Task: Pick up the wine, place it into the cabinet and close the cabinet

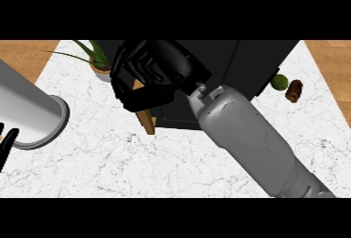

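Head view: right hand (147,69) is seen with fingers curled, held over the dark cabinet (226,69) near its wooden door edge (145,116). Whether anything's gripped can't be told; the wine isn't visible. Left hand (7,144) barely shows at the left edge.

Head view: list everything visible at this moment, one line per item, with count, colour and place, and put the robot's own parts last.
White marble counter top: one, white with grey veins, fills most of the view.
Black box-shaped cabinet: one, black, top centre.
Light wooden cabinet door edge: one, tan, at the cabinet's lower left, under the hand.
Green potted plant: one, green leaves in a pale grey pot, left of the cabinet.
Round green fruit: one, green, right of the cabinet.
Dark brown oblong item: one, brown, beside the fruit.
Wine: not visible.
Right hand: black, curled at the door edge, on a grey forearm.
Left hand: black fingertips at the left edge, beside a large grey-white cylinder on the counter.
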You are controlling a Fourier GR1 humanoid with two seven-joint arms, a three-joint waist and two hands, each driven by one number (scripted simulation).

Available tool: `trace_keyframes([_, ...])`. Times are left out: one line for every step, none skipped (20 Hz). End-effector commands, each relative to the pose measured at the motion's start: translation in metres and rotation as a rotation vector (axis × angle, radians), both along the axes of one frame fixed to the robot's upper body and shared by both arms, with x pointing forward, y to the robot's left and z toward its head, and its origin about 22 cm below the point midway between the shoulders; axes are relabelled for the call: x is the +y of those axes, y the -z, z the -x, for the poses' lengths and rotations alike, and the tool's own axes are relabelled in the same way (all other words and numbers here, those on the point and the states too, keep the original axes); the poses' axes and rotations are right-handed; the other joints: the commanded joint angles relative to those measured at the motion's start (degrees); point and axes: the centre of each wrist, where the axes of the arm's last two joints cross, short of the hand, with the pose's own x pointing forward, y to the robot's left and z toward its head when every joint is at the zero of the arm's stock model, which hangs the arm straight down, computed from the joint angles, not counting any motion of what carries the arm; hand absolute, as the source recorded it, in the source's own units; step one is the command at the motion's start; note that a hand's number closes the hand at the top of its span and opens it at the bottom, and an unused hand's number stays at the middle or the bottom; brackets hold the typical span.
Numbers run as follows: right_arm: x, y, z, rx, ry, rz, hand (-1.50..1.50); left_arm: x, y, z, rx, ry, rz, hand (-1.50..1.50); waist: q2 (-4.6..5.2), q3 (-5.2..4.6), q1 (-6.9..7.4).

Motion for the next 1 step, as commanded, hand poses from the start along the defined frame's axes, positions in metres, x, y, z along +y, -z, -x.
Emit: trace_keyframes([-0.0596, 0.0040, -0.0422, 0.013, 0.255, 0.002, 1.50, -0.0071, -0.0016, -0.0095, -0.006, -0.018, 0.003, -1.50, 2.24, 1.50, -1.72])
